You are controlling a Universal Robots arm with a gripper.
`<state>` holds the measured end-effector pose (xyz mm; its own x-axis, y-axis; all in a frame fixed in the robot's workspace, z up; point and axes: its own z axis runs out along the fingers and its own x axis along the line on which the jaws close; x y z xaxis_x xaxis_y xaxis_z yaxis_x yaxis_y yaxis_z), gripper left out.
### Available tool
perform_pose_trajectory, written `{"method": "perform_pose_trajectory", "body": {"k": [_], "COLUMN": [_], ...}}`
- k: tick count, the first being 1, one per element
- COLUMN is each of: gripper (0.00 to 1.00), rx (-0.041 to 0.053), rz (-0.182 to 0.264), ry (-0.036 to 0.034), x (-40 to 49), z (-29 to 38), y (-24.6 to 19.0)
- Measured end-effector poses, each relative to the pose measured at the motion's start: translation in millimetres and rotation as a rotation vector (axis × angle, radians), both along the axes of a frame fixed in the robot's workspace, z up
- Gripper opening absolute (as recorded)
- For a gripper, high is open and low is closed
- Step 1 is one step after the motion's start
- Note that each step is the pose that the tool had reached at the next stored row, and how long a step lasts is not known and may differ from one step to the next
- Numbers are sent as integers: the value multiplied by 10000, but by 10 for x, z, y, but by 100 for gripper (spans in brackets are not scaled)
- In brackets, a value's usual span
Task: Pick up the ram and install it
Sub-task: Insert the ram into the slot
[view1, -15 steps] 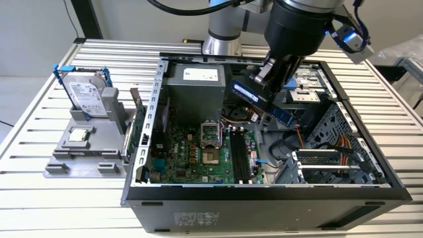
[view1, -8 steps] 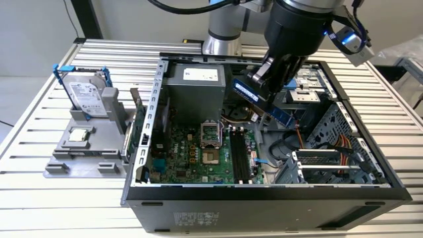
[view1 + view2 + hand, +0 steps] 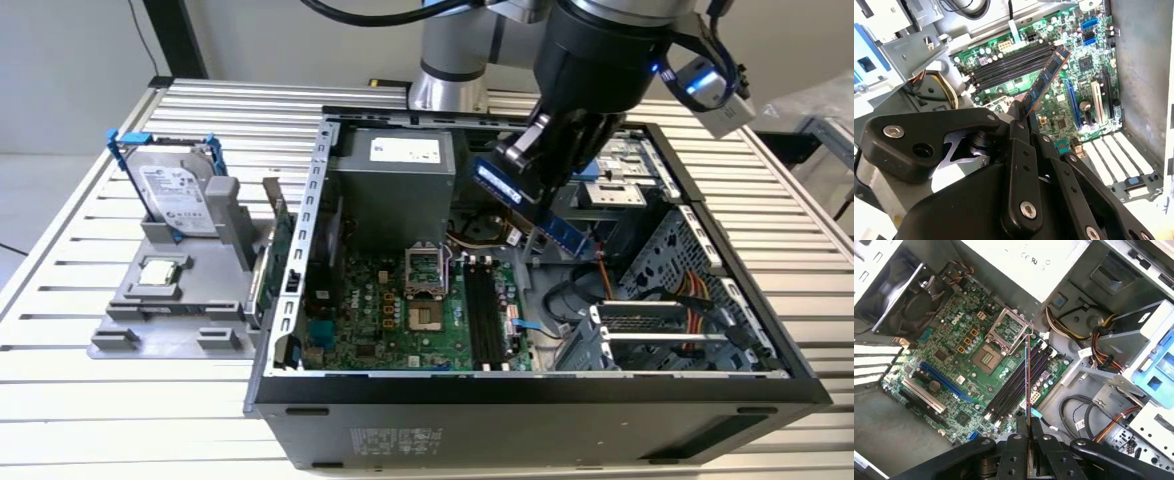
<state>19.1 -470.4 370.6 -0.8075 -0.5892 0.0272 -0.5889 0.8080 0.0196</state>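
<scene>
The ram point(image 3: 541, 210) is a long blue circuit stick, and my gripper point(image 3: 531, 160) is shut on its upper edge. It hangs tilted in the air inside the open computer case point(image 3: 287, 300), above the black memory slots point(image 3: 483, 315) of the green motherboard and apart from them. In the second wrist view the ram point(image 3: 1046, 80) sticks out from the black fingers point(image 3: 1019, 131) toward the slots point(image 3: 1009, 62). In the first wrist view the ram point(image 3: 1027, 385) appears edge-on, running at a clear slant to the slots point(image 3: 1011, 390), with the gripper point(image 3: 1028, 432) closed around it.
A grey holder on the exterior view's left carries a hard drive in a blue frame point(image 3: 174, 190) and a small square processor chip point(image 3: 160, 270). Inside the case are the power supply point(image 3: 394, 180), the open processor socket point(image 3: 420, 265), a fan point(image 3: 914, 300) and loose cables point(image 3: 667, 300).
</scene>
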Motion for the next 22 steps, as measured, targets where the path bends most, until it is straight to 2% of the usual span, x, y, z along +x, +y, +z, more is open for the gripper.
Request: {"method": "perform_pose_trajectory", "body": {"k": [1,4,8,12,22], "gripper": [0,0,0,0,0], "rx": [4,91,143,144,142], "rz": [-61,-137,-240,-453,-1530], "ry": [0,-12,-26,-29,-37], "x": [0,-1,0,0,0], "z": [0,0,-2,-2,-5], "y": [0,0,0,0,0]}}
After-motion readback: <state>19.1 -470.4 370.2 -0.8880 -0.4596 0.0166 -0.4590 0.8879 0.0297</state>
